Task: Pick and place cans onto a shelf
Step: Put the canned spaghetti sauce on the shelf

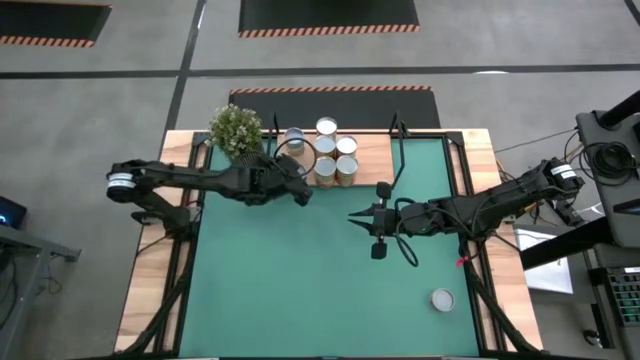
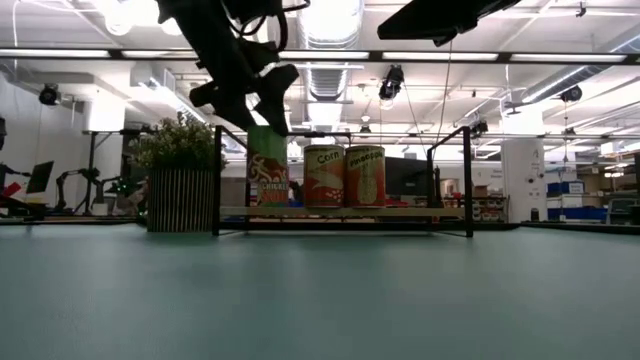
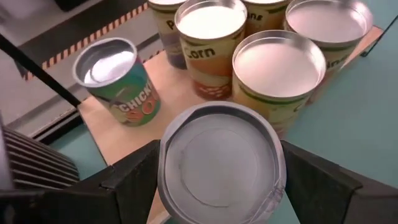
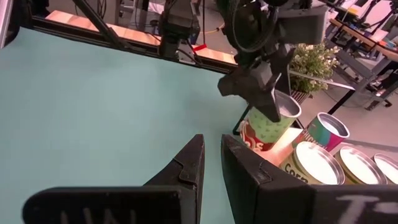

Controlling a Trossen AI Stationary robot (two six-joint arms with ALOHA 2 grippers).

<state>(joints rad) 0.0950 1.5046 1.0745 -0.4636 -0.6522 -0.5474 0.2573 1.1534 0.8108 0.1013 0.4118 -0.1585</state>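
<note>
Several cans [image 1: 335, 150] with silver tops stand on the light-brown shelf board [image 1: 372, 150] at the far edge of the green mat; they also show in the low view [image 2: 345, 176]. My left gripper [image 1: 300, 188] is shut on a green-labelled can [image 3: 221, 163] at the shelf's near left part. This can also shows in the low view [image 2: 267, 165] and in the right wrist view [image 4: 267, 127]. One more can [image 1: 442, 299] stands on the mat at the near right. My right gripper [image 1: 353, 217] hovers over the mat's middle, shut and empty, as the right wrist view [image 4: 211, 152] shows. My left gripper pinches the green can between its two fingers, one on each side of the can's wall just below the top rim [image 3: 163, 180]. The fingers [image 4: 264, 96] come slanting down from the table's left. The can stands upright, its bottom [image 2: 267, 203] about level with the board; whether it rests there I cannot tell.
A potted plant [image 1: 236, 130] stands at the shelf's left end, close to my left arm. Thin black frame posts [image 2: 217, 180] rise at the shelf's ends. The green mat [image 1: 300, 290] stretches toward the near edge.
</note>
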